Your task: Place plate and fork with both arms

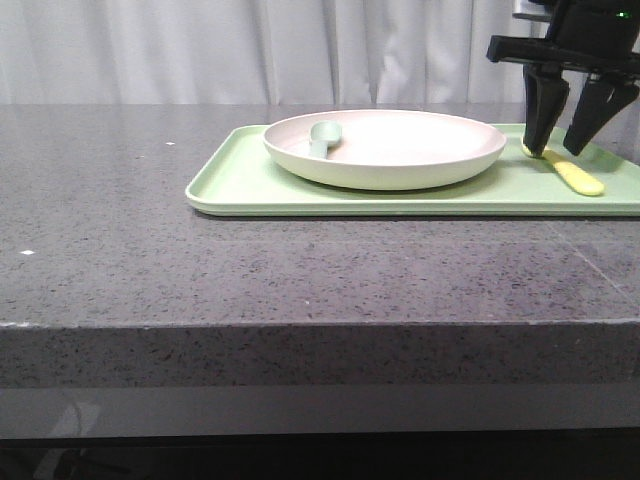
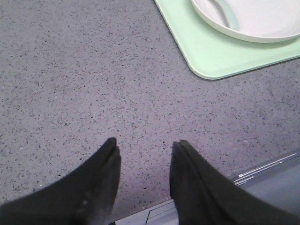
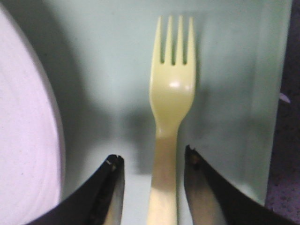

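The left gripper (image 2: 144,147) hangs over the bare gray table (image 1: 120,190), and its jaws are apart with nothing in them. The plate (image 1: 385,148) sits on the green tray (image 1: 240,180) with a spoon (image 1: 322,135) in it. The yellow fork (image 3: 169,117) lies on the tray just right of the plate. The right gripper (image 1: 558,150) is over the handle, with its jaws apart, one on each side.

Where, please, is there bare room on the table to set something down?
The grey table is bare left of and in front of the green tray, under the open left gripper. The tray's right end is crowded: plate, fork, open right gripper straddling its handle.
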Motion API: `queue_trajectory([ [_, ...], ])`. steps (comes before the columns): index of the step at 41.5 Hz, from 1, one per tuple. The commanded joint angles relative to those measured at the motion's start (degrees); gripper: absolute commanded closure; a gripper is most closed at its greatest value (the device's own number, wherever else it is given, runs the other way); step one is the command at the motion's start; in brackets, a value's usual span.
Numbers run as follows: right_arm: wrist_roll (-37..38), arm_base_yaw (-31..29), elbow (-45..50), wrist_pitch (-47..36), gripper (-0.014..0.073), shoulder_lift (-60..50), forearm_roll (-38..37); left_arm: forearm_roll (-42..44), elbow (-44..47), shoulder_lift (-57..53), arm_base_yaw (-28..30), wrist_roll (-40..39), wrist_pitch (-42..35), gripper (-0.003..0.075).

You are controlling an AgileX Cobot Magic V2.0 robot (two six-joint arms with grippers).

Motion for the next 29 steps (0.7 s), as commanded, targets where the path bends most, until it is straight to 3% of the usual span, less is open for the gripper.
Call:
queue_trajectory([
  [1, -1.45, 1.09, -1.85, 4.59, 0.0251, -6.85, 0.59, -0.72, -1.56, -0.20, 0.18, -0.63, -3.51, 0.0462],
  [7, -1.78, 4.14, 0.12, 4.13, 0.0251, -13.33, -3.21, -0.72, -1.56, -0.20, 0.18, -0.63, -3.51, 0.0461],
  [17, -1.78, 11.52, 12.07, -0.97, 0.0251, -28.04, -7.37, -0.72, -1.56, -0.20, 0.18, -0.63, -3.51, 0.0461],
  [29, -1.78, 12.16, 28.71, -5.48, 0.0251, -46.60, -8.68, -0.72, -1.56, -0.20, 0.18, -0.63, -3.51, 0.0461],
])
